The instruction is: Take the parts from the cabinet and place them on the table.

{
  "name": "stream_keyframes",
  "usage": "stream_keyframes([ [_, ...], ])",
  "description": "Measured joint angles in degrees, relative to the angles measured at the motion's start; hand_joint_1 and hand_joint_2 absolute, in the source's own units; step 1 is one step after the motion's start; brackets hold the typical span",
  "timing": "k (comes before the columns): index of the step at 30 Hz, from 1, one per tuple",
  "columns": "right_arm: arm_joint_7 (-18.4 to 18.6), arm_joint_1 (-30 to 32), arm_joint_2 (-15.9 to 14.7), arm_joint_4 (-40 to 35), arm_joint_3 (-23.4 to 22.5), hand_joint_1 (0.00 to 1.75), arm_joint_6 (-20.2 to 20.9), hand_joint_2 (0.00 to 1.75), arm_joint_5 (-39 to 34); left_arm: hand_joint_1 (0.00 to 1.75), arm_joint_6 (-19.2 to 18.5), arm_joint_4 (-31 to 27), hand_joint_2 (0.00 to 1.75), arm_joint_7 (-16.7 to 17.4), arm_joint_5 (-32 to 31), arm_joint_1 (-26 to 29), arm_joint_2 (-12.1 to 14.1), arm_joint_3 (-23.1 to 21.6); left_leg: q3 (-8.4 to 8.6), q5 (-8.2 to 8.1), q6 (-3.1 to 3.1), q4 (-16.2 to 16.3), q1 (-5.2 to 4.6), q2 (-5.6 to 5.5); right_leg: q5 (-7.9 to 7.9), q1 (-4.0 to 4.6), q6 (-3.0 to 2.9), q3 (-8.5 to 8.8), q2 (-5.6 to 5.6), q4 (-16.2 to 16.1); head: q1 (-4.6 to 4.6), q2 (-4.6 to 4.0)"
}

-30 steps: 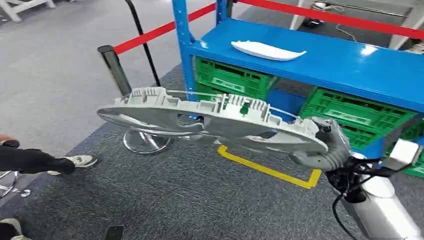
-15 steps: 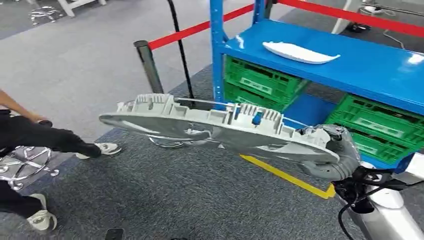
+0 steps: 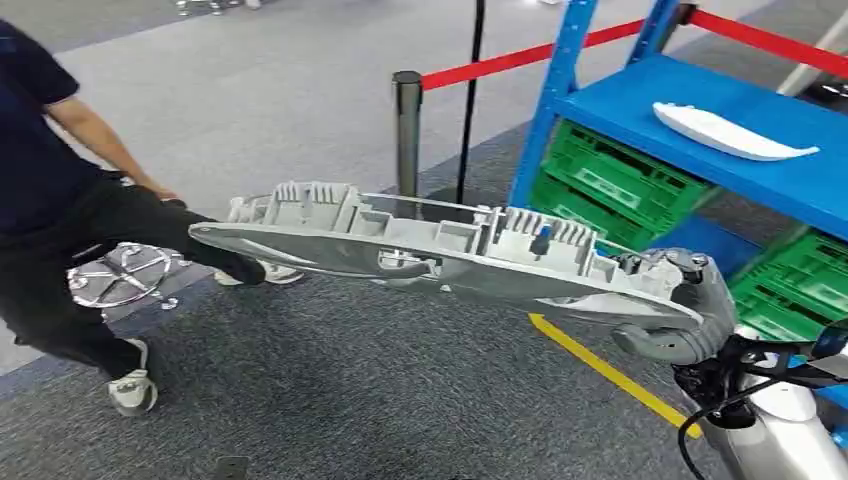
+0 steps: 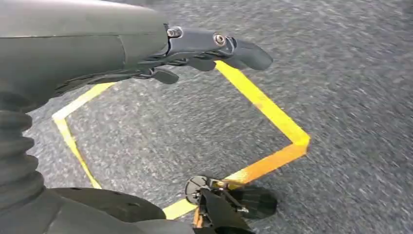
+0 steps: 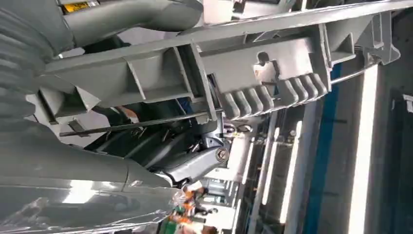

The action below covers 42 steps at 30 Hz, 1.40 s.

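Holding a long grey plastic part [image 3: 440, 255] by its end, the right hand [image 3: 678, 318] has its fingers wrapped around it in the head view, so the part sticks out level over the grey carpet [image 3: 380, 400]. No readable labels anywhere on it (just ribs and clips along the upper edge). Off to the right is the blue cabinet [image 3: 720, 110] with a white part [image 3: 730, 132] lying on its top shelf, and green crates [image 3: 620, 185] on the shelf below; can't tell what's in them. A red barrier tape [image 3: 500, 62] runs from a dark post [image 3: 406, 130], and a person [image 3: 60, 220] in dark clothes stands at the left.

Left wrist view: the left hand [image 4: 195, 48] hangs over carpet with yellow floor tape [image 4: 263, 107], fingers loosely apart, holding nothing.

Right wrist view: close-up of the part's ribbed underside clamped in the hand, dark fingers [image 5: 160, 146] curled under it.
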Motion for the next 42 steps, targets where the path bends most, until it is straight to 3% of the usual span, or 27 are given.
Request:
stream_keyframes([
  [1, 0.0, 0.0, 0.0, -0.2, -0.2, 1.75, 0.0, 1.75, 0.0, 0.00, 0.0, 0.0, 1.75, 0.1, -0.1, 0.0, 0.0, 0.0, 0.11, -0.01, -0.05, 0.1, 0.06, -0.88, 3.03, -0.14, -0.10, 2.92, 1.00, -6.1, 0.00, 0.00],
  [2, 0.0, 0.0, 0.0, -0.4, -0.3, 1.75, 0.0, 1.75, 0.0, 0.00, 0.0, 0.0, 1.75, 0.3, -0.1, 0.0, -0.1, -0.1, 0.04, -0.10, -0.28, 0.2, 0.11, -1.53, 4.11, -0.53, -0.01, 4.89, 3.94, -10.6, 0.00, 0.00],
  [3, -0.1, 0.0, 0.0, -0.4, -0.4, 1.75, -0.1, 1.75, -0.1, 0.00, 0.0, 0.0, 1.75, 0.5, -0.2, -0.2, -0.1, -0.1, -0.42, -0.09, -0.69, 0.5, -0.12, -2.23, 3.32, -0.87, 0.09, 5.49, 5.73, -11.7, -0.05, 0.00],
  [7, -0.2, 0.4, 0.0, -0.7, -0.9, 1.75, -0.2, 1.75, -0.6, 0.00, 0.5, 0.0, 1.75, 2.9, -0.2, 0.2, -0.2, -0.6, -1.35, 0.68, -2.03, 0.1, 0.44, -4.57, 3.82, -0.67, -0.78, 5.68, 3.13, -11.7, -0.11, 0.00],
  [9, -0.2, 0.4, 0.0, -0.7, -1.9, 1.75, 0.3, 1.75, -1.1, 0.00, 0.6, 0.0, 1.75, 3.2, -0.2, 0.2, -0.3, -1.0, -3.05, -1.68, -2.55, 3.4, -0.13, 1.85, 3.84, -0.54, -1.66, 5.85, 1.61, -11.8, -0.61, 0.00],
  [10, -0.3, 0.4, 0.0, -0.7, -2.2, 1.75, 0.5, 1.75, -1.2, 0.00, 0.5, 0.0, 1.75, 3.1, -0.2, 0.1, -0.4, -1.0, -4.73, -3.45, -2.75, 6.8, -0.10, 3.00, 3.81, -0.43, -1.78, 5.84, 0.96, -11.8, -0.53, 0.00],
  [11, -0.3, 0.4, 0.0, -0.7, -2.5, 1.75, 0.7, 1.75, -1.2, 0.00, 0.4, 0.0, 1.75, 2.9, -0.2, -0.1, -0.5, -1.0, -8.16, -6.57, -2.89, 13.8, -0.02, 3.93, 3.72, -0.35, -1.93, 5.84, -0.26, -11.8, -0.53, 0.00],
  [13, -0.2, 0.5, 0.0, -0.7, -2.8, 1.75, 0.8, 1.75, -1.1, 0.00, 0.3, 0.0, 1.75, 2.7, -0.5, -0.1, -0.6, -1.2, -11.25, -7.89, -3.00, 19.8, -0.01, 4.02, 3.62, -0.29, -2.06, 5.87, -1.84, -11.8, -0.55, 0.00],
  [15, -0.2, 0.6, 0.0, -0.7, -3.1, 1.75, 1.2, 1.75, -1.0, 0.00, 0.3, 0.0, 1.75, 2.4, -0.5, -0.1, -0.7, -1.3, -9.19, -4.30, -2.76, 15.5, -0.04, 4.15, 3.55, -0.18, -2.02, 5.97, -3.31, -11.8, -0.59, 0.00],
  [16, -0.2, 0.6, 0.0, -0.7, -3.1, 1.75, 1.4, 1.75, -1.0, 0.00, 0.3, 0.0, 1.75, 2.4, -0.7, -0.1, -0.7, -1.4, -6.44, -1.65, -2.44, 10.2, -0.15, 4.69, 3.43, -0.14, -1.95, 6.12, -3.97, -11.8, -0.53, 0.00],
  [17, -0.2, 0.6, 0.0, -0.7, -3.1, 1.75, 1.4, 1.75, -0.8, 0.00, 0.3, 0.0, 1.75, 2.3, -0.7, -0.2, -0.7, -1.6, -3.39, 0.53, -2.07, 4.8, -0.35, 6.03, 3.28, -0.12, -1.86, 6.34, -4.60, -11.8, -0.57, 0.00],
  [18, -0.1, 0.6, 0.0, -0.7, -3.2, 1.75, 1.5, 1.75, -0.7, 0.00, 0.3, 0.0, 1.75, 2.1, -0.7, -0.2, -0.7, -1.6, -1.48, 1.00, -1.65, 1.6, -0.83, 9.35, 3.14, 0.16, -1.66, 6.41, -4.96, -11.8, -0.55, 0.00],
  [22, -0.1, 1.4, 0.0, -0.7, -3.4, 1.75, 1.5, 1.75, -0.5, 0.00, 0.3, 0.0, 1.75, 2.0, -0.7, -0.3, -0.5, -2.0, -1.70, 0.83, -0.35, 0.0, -1.31, 7.12, 2.83, 0.58, -0.61, 6.94, -7.70, -12.2, -0.33, 0.00],
  [23, -0.1, 1.7, 0.0, -0.9, -3.5, 1.75, 1.5, 1.75, -0.5, 0.00, 0.3, 0.0, 1.75, 1.9, -0.7, -0.2, -0.5, -2.1, -1.28, 1.20, 0.14, -0.5, -0.75, 6.39, 2.26, 0.23, -0.11, 6.43, -6.47, -11.8, -0.22, 0.00],
  [24, -0.1, 1.9, 0.0, -1.0, -3.6, 1.75, 1.5, 1.75, -0.5, 0.00, 0.4, 0.0, 1.75, 1.9, -0.7, -0.2, -0.5, -2.3, -1.22, 1.24, 0.37, -0.5, -0.65, 5.88, 1.04, 0.12, 0.01, 6.05, -2.90, -10.0, -0.09, 0.00],
  [25, -0.2, 2.2, 0.0, -1.1, -3.7, 1.75, 1.5, 1.75, -0.5, 0.00, 0.4, 0.0, 1.75, 1.9, -0.8, -0.3, -0.4, -2.4, -1.24, 1.26, 0.67, -0.5, -0.59, 5.17, -0.72, 0.14, 0.01, 4.56, -1.20, -6.6, 0.15, 0.00],
  [27, -0.2, 3.3, 0.0, -1.2, -4.1, 1.75, 1.5, 1.75, -0.5, 0.00, 0.3, 0.0, 1.75, 1.9, -0.8, -0.4, -0.5, -2.5, -1.26, 1.21, 0.85, -0.5, -0.59, 3.62, -4.82, 0.16, 0.23, -0.31, -0.26, 3.2, 0.35, 0.00],
  [28, -0.2, 3.8, 0.0, -1.2, -4.1, 1.75, 1.5, 1.75, -0.5, 0.00, 0.4, 0.0, 1.75, 2.0, -0.8, -0.3, -0.5, -2.6, -1.23, 1.21, 0.85, -0.5, -0.59, 2.68, -5.49, 0.15, 0.29, -2.21, -0.25, 6.4, 0.33, 0.00],
  [30, -0.2, 4.6, 0.0, -1.3, -4.2, 1.75, 1.6, 1.75, -0.4, 0.00, 0.5, 0.0, 1.75, 2.2, -0.7, -0.2, -0.4, -2.8, -1.16, 1.25, 0.77, -0.4, -0.43, 0.99, -1.98, 0.02, 0.36, -1.31, -0.21, 3.0, 0.35, 0.00],
  [32, -0.2, 4.9, 0.0, -1.8, -4.3, 1.75, 1.6, 1.75, -0.3, 0.00, 0.5, 0.0, 1.75, 2.2, -0.6, -0.1, -0.5, -2.9, -1.06, 1.15, 0.30, 0.0, -0.08, -0.58, 3.41, -0.47, 0.70, 3.46, 1.17, -7.2, 0.33, 0.00],
  [33, -0.3, 5.0, 0.0, -1.8, -4.3, 1.75, 1.6, 1.75, -0.2, 0.00, 0.5, 0.0, 1.75, 2.2, -0.6, -0.1, -0.5, -2.9, -1.24, 1.04, -0.24, 0.2, -0.04, -1.26, 3.28, -0.97, 1.18, 5.12, 4.17, -10.4, 0.35, 0.00],
  [34, -0.3, 5.1, 0.0, -1.9, -4.4, 1.75, 1.7, 1.75, -0.2, 0.00, 0.6, 0.0, 1.75, 2.4, -0.7, -0.3, -0.4, -3.0, -1.76, 0.94, -0.56, 0.9, -0.14, -1.95, 2.99, -0.95, 0.70, 5.92, 4.71, -11.4, 0.40, 0.00],
  [37, -0.3, 5.4, 0.0, -2.0, -4.5, 1.75, 1.7, 1.75, -0.1, 0.00, 0.7, 0.0, 1.75, 2.5, -0.8, 0.3, -0.3, -3.3, -2.27, 1.81, -1.40, 0.4, 0.19, -3.45, 3.20, -0.40, -0.29, 5.53, 3.05, -10.7, 0.33, 0.00],
  [38, -0.3, 5.4, 0.0, -2.1, -4.5, 1.75, 1.7, 1.75, -0.1, 0.00, 0.7, 0.0, 1.75, 2.6, -0.8, 0.4, -0.3, -3.4, -2.47, 1.58, -1.62, 0.5, 0.25, -3.26, 3.38, -0.70, -0.87, 5.62, 2.18, -10.9, 0.37, 0.00],
  [39, -0.3, 5.4, 0.0, -2.3, -4.5, 1.75, 1.7, 1.75, -0.1, 0.00, 0.7, 0.0, 1.75, 2.5, -0.7, 0.3, -0.4, -3.4, -2.83, 0.74, -1.85, 1.5, -0.27, 0.21, 3.43, -0.59, -1.23, 5.68, 1.65, -11.0, 0.14, 0.00],
  [40, -0.3, 5.4, 0.0, -2.5, -4.6, 1.75, 1.7, 1.75, -0.1, 0.00, 0.7, 0.0, 1.75, 2.5, -0.6, 0.2, -0.4, -3.5, -4.08, -0.99, -2.04, 4.1, -0.31, 2.39, 3.40, -0.43, -1.68, 5.66, 1.04, -11.0, -0.13, 0.00],
  [42, -0.3, 5.4, 0.0, -2.5, -4.6, 1.75, 1.5, 1.75, -0.1, 0.00, 0.7, 0.0, 1.75, 2.5, -0.7, -0.1, -0.4, -3.6, -8.65, -5.63, -2.16, 14.0, -0.22, 3.91, 3.31, -0.16, -1.91, 5.61, -0.58, -11.0, -0.07, 0.00],
])
